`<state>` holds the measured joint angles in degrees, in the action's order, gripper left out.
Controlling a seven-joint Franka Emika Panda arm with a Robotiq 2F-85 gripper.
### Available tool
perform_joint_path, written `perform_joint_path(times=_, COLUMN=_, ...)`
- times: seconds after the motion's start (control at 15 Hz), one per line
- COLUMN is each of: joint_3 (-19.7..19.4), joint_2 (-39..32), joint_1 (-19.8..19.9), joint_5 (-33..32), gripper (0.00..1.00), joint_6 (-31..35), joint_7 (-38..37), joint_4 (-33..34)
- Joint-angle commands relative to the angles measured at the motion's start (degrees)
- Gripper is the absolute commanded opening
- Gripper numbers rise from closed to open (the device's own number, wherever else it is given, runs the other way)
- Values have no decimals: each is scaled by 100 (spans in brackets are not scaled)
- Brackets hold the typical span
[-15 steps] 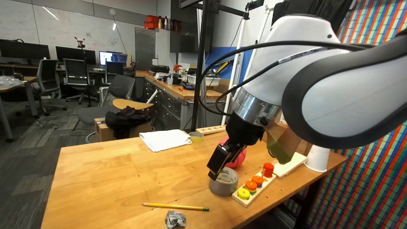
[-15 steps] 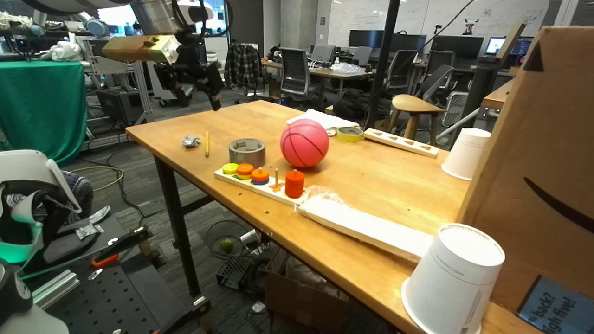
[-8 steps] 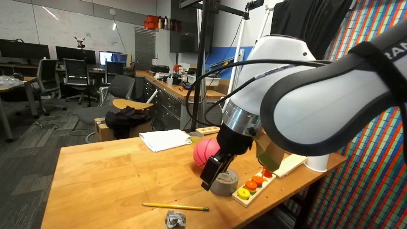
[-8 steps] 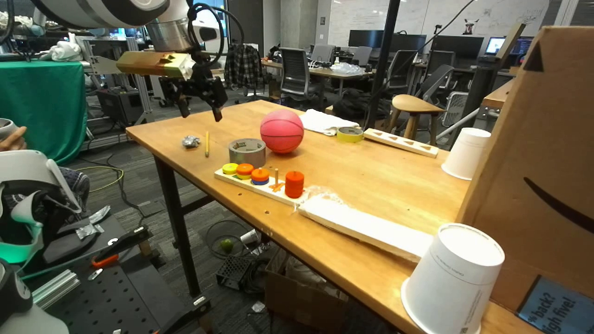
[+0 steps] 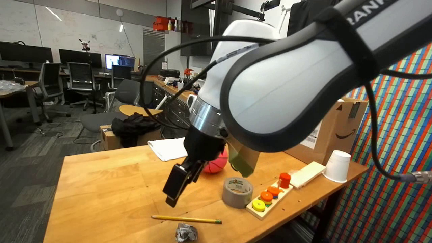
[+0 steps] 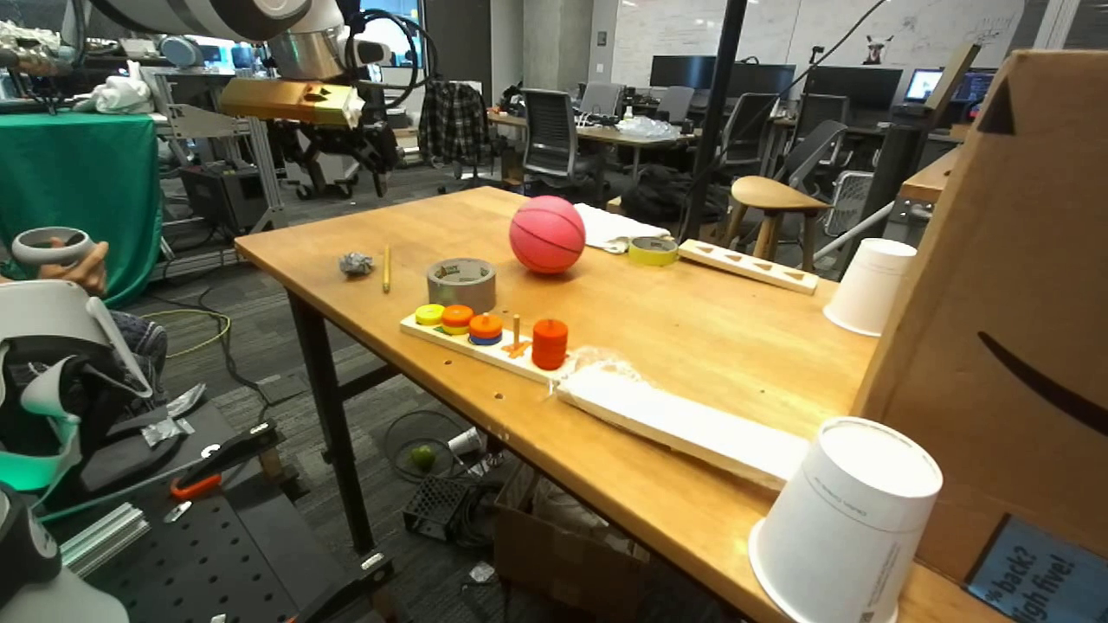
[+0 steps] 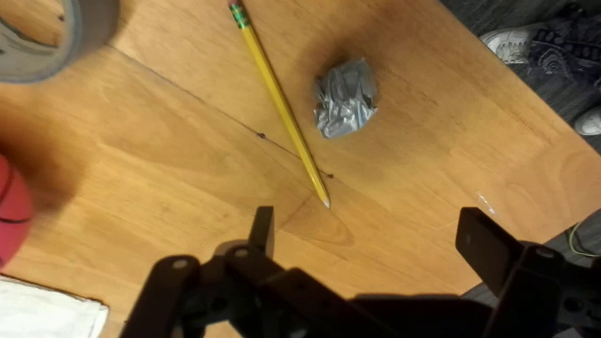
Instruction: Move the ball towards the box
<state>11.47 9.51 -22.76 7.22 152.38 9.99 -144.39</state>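
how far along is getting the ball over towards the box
Nothing looks finished: the ball is on the table, clearly apart from the box. Nothing is in hand either; the gripper is open and empty above the table. Left, it seems, is bringing the ball across the gap towards the box.

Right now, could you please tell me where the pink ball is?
In the wrist view, the pink ball is at the left edge, between the grey tape roll and white cloth.
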Motion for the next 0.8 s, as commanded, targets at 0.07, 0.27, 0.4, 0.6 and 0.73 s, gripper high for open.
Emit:
perform_joint_path(times=0.07, joint_3=126, joint_2=-761, joint_1=132, joint_5=108, gripper=100, joint_6=-142, joint_7=398, joint_4=882)
perform_joint_path(times=0.27, joint_3=121, joint_2=-1208, joint_1=365, joint_5=-274, gripper=100, joint_6=-274, joint_7=312, joint_4=1378)
perform_joint_path(times=0.4, joint_3=81, joint_2=-1462, joint_1=528, joint_5=-634, gripper=100, joint_6=-407, joint_7=240, joint_4=1691)
perform_joint_path(times=0.6, joint_3=-7, joint_2=-1762, joint_1=770, joint_5=-1137, gripper=100, joint_6=-697, joint_7=258, joint_4=2143)
perform_joint_path(times=0.73, joint_3=-44, joint_2=-1919, joint_1=916, joint_5=-1278, gripper=100, joint_6=-895, joint_7=345, joint_4=2389)
